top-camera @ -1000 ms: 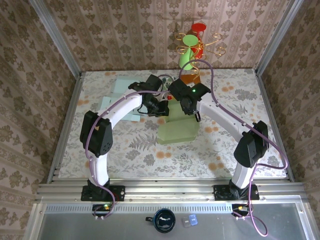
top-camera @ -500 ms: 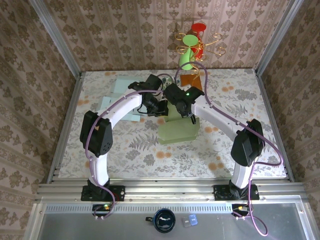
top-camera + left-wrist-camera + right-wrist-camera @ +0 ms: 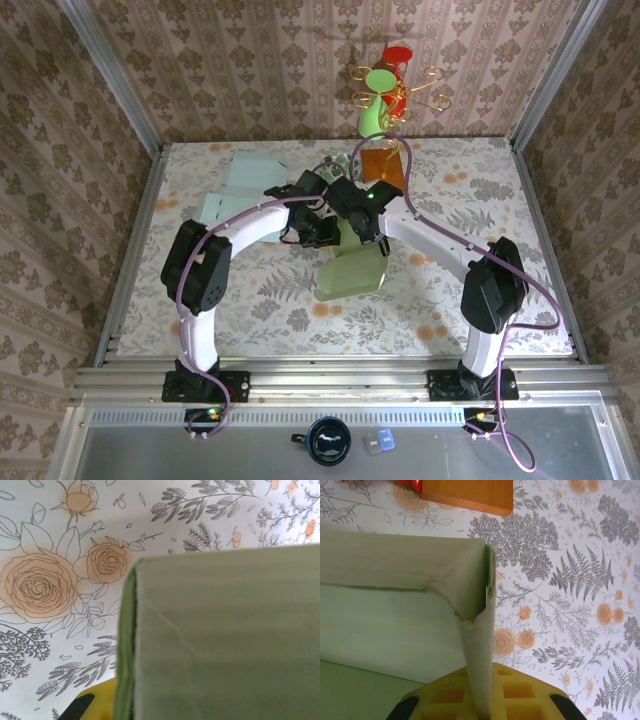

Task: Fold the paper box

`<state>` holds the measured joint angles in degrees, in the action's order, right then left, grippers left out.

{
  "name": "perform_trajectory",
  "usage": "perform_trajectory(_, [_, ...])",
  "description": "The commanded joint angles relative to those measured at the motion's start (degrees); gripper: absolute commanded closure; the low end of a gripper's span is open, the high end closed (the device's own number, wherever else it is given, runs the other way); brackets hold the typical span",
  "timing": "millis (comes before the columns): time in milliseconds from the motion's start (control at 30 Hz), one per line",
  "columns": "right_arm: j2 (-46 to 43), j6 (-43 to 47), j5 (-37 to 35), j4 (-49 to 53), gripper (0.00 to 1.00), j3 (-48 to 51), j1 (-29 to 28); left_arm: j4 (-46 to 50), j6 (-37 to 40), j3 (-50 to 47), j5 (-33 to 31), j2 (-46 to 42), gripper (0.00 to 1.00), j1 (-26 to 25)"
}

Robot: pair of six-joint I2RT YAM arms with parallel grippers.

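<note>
The flowered table (image 3: 480,200) sits inside wallpapered walls, and the paper box (image 3: 352,272) lies near its middle, a pale green shell with its far side lifted under the two wrists.

The right gripper (image 3: 479,702) is clamped on one upright wall of the box, which runs as a thin sheet between its yellow pads, right beside a folded corner. The left gripper (image 3: 320,230) looks pinched on the opposite folded edge. One yellow pad (image 3: 102,697) lies against that edge and the other is hidden behind the panel.

The box is probably very light and made of thin card. It should be stiff along its creases and floppy across the open panels, so a hard squeeze or a sideways pull would likely buckle or tear it. The safest hold seems to be low on a wall close to a crease or corner, where the doubled card resists bending. The matte surface should give the pads fair grip.
</note>
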<state>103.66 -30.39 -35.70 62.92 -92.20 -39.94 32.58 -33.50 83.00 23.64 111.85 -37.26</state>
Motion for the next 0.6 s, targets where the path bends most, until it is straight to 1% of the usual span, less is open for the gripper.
perform_trajectory(0, [0.0, -2.2, -2.6, 1.9, 1.00, 0.6, 0.0, -1.3, -1.6, -3.0, -5.8, 0.4, 0.86, 0.1])
perform_trajectory(67, [0.1, -2.5, -2.4, 1.9, 1.00, 0.9, -0.1, -2.3, -2.1, -4.3, -6.4, 0.5, 0.87, -0.1])
perform_trajectory(100, [0.1, -2.5, -2.4, 1.9, 1.00, 0.9, -0.2, -2.6, -2.3, -4.6, -6.7, 0.5, 0.91, -0.2])
perform_trajectory(133, [0.0, -2.6, -2.3, 2.0, 1.00, 1.0, -0.3, -2.9, -2.6, -5.0, -7.1, 0.6, 0.97, -0.2])
perform_trajectory(167, [0.1, -2.7, -2.2, 2.0, 1.00, 1.0, -0.3, -3.2, -3.0, -5.2, -7.4, 0.6, 1.00, -0.2])
perform_trajectory(333, [0.3, -3.1, -1.9, 2.3, 1.00, 1.0, -0.6, -4.4, -3.8, -5.5, -7.2, 0.0, 1.00, -0.5])
perform_trajectory(433, [0.4, -3.1, -2.1, 2.6, 1.00, 1.2, -0.5, -4.1, -4.0, -5.7, -7.7, -1.8, 0.79, -0.5])
perform_trajectory(500, [0.3, -3.1, -2.0, 2.6, 1.00, 1.6, -0.5, -4.1, -4.1, -6.1, -7.7, -3.4, 0.71, -0.1])
perform_trajectory(567, [0.3, -3.2, -1.7, 2.6, 1.00, 1.7, -0.5, -4.7, -4.2, -6.7, -7.5, -5.0, 0.64, 0.4])
